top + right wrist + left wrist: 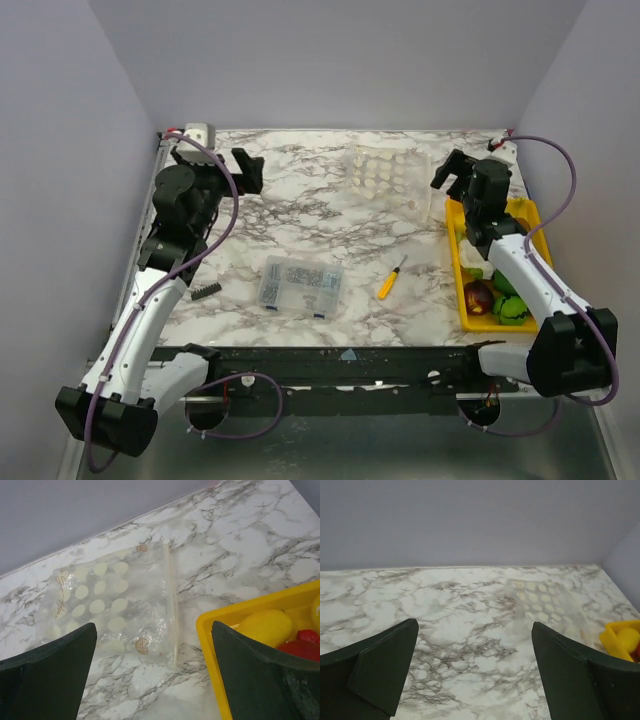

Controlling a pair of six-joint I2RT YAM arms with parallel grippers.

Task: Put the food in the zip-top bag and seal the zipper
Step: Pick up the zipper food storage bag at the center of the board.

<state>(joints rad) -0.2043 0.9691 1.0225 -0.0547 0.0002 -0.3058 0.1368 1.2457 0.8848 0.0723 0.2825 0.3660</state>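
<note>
Seems to be at the very beginning, with no step done. Finds the zip-top bag (112, 602) lying flat on the marble table (300, 215), near the far edge and just beside the yellow tray (463, 275), with nothing inside as far as can be seen. Finds the zipper (172, 600) along the bag's side that faces the tray; cannot tell whether pressed closed or not. Finds the food (497, 298) all in the tray at the right side: yellow, red and green pieces, and one dark reddish piece. Holds nothing in the right gripper (154, 630), jaws wide apart, hanging above the bag and the tray's corner. Holds nothing in the left gripper (475, 630) either, jaws equally wide, raised over the far left of the table, well apart from the bag. Leaves, by this judgement, the whole work: to open the mouth, to carry each piece in, to press the zipper shut. Needs no touch on the screwdriver (391, 278) or the compartment box (300, 282) in the middle.
</note>
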